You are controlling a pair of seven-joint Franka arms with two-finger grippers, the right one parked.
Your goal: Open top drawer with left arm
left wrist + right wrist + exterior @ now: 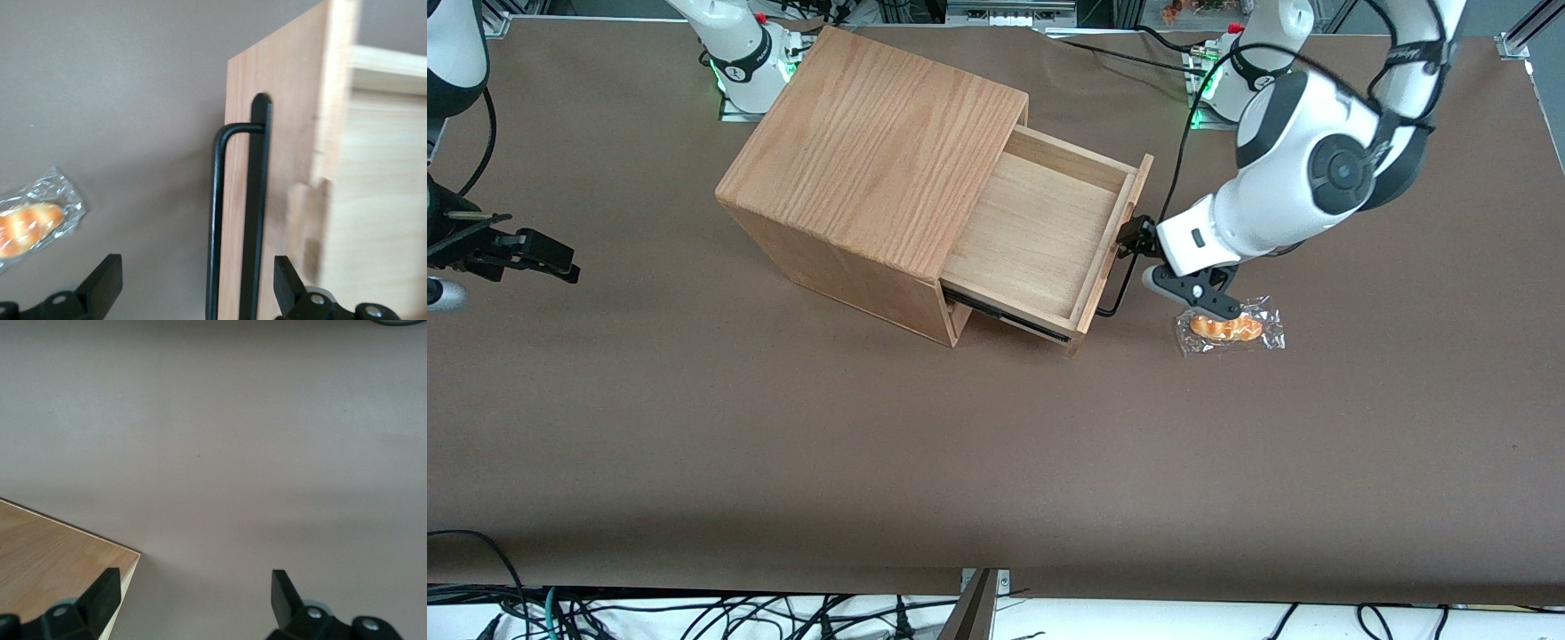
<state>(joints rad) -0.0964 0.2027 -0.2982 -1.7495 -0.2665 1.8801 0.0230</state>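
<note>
Most of the top drawer (1040,240) already stands out of the oak-grain wooden box (871,169), its bare floor showing, so I judge the pull nearly done. To finish well, I should draw straight along the drawer's own travel, without twisting, so that the box does not slide on the bench (783,462), and back off gently toward the working arm's end. My end effector (197,293) sits at the drawer front with its fingers (103,280) spread wide; the black bar handle (217,220) runs between them with clear room on each side, so I grip nothing. A wrapped bread roll (1230,327) lies on the bench just under my wrist.
</note>
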